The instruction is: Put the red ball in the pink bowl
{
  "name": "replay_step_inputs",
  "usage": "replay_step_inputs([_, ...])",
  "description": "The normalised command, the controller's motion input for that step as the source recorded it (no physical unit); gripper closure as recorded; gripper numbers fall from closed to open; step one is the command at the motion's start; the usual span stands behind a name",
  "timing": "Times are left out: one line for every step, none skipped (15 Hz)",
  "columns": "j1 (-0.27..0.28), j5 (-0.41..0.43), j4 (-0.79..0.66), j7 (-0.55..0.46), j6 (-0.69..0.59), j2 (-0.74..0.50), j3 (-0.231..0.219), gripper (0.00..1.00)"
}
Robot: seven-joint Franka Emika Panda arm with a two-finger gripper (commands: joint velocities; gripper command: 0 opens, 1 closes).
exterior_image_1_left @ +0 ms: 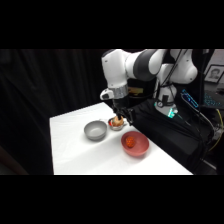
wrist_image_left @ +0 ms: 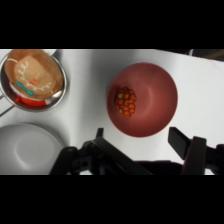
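Red ball [wrist_image_left: 126,101]: it is seen inside the pink bowl [wrist_image_left: 165,82], lying on the bowl's left inner side in the wrist view. It is small, red-orange and bumpy. In the side view the ball [exterior_image_1_left: 130,141] is seen in the left part of the bowl [exterior_image_1_left: 141,148].

Pink bowl: it is set on the white table [exterior_image_1_left: 75,150], near the table's right edge and toward the near side in the side view. It is the biggest bowl.

Pincer [wrist_image_left: 145,145]: its two black fingers are spread wide apart, and nothing is held between them. In the wrist view the ball is seen just past the fingers, a little to the left of the gap. It is not touched by either finger. In the side view the pincer [exterior_image_1_left: 119,118] is seen over the small bowl, behind and a little to the left of the pink bowl and the ball.

Small metal bowl [wrist_image_left: 56,97]: a tan thing with white and green marks [wrist_image_left: 31,75] is held in it. It is seen at the top left of the wrist view. In the side view it [exterior_image_1_left: 116,125] is placed between the grey bowl and the pink bowl, a bit farther back.

Grey bowl [exterior_image_1_left: 95,130]: it is placed to the left of the pink bowl, well apart from the ball. In the wrist view it [wrist_image_left: 27,147] is seen at the bottom left.
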Motion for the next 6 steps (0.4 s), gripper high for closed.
replay_step_inputs([-0.012, 0.013, 0.18, -0.16, -0.33, -0.23, -0.076, 0.0])
replay_step_inputs([-0.016, -0.027, 0.2, -0.12, -0.3, -0.2, -0.076, 0.0])
replay_step_inputs([-0.02, -0.037, 0.22, -0.11, -0.29, -0.16, -0.076, 0.0])
replay_step_inputs([-0.029, -0.056, 0.26, -0.1, -0.29, -0.12, -0.078, 0.0])
replay_step_inputs([-0.034, -0.063, 0.26, -0.1, -0.26, -0.1, -0.074, 0.0])
replay_step_inputs([-0.037, -0.077, 0.24, -0.14, -0.23, -0.09, -0.069, 0.0])
